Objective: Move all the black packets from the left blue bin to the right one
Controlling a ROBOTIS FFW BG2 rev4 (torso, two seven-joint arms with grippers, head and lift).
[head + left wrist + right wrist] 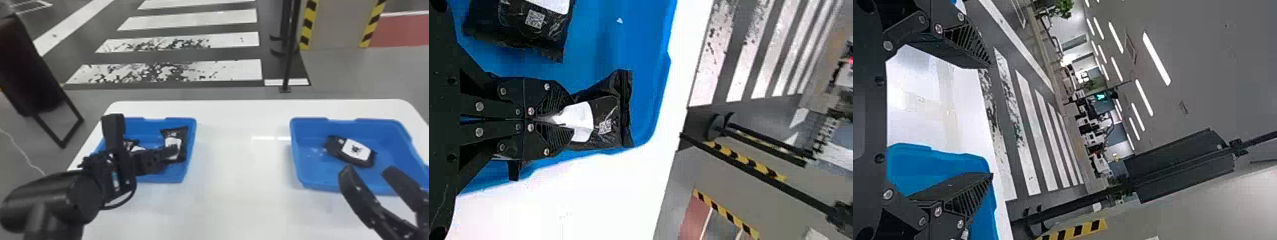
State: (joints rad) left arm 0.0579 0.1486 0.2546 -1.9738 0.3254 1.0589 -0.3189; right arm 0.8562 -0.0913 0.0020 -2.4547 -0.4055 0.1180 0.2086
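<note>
Through my head view I see a white table with rounded far corners. Directly on it, from where my rig stands, sit the left blue bin toward eleven o'clock and the right blue bin toward one, well apart.
</note>
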